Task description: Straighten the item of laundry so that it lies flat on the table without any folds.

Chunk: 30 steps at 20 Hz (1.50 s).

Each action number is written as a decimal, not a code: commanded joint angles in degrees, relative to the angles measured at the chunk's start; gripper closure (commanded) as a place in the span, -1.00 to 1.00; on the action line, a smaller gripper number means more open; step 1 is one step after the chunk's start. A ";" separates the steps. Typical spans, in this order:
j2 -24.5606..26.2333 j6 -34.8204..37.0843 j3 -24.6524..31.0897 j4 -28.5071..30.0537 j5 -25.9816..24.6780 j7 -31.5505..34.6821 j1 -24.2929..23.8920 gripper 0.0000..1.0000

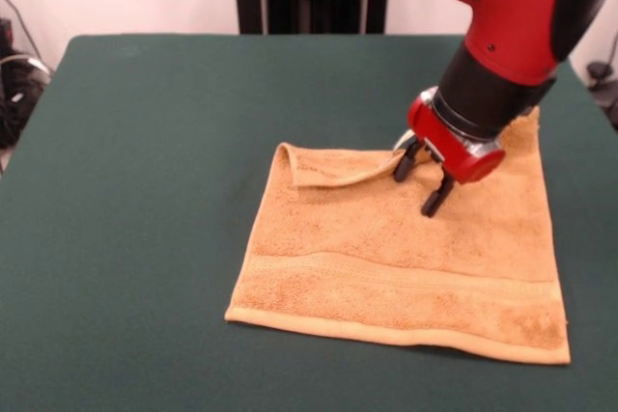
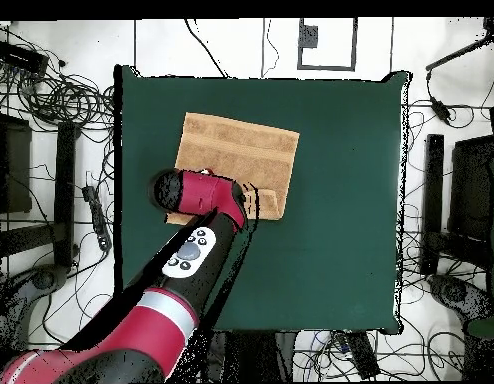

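Towel (image 1: 406, 258) lies on the green table (image 1: 145, 190), its far strip folded over; my gripper (image 1: 422, 183) hovers parted, empty, beside that fold.

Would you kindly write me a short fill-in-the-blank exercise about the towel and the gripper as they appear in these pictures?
1. The towel lies on a dark ____ table.
2. The towel's far edge is ____ over onto the cloth, so it is not yet flat.
3. The gripper is ____, its black fingers apart beside that fold.

Missing words: green; folded; open
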 commanded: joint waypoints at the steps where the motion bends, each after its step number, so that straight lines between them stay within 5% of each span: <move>1: 8.08 6.70 4.04 8.12 -4.57 6.47 1.53 -1.00; 30: 7.76 7.54 2.82 9.57 -6.38 8.41 2.88 -1.00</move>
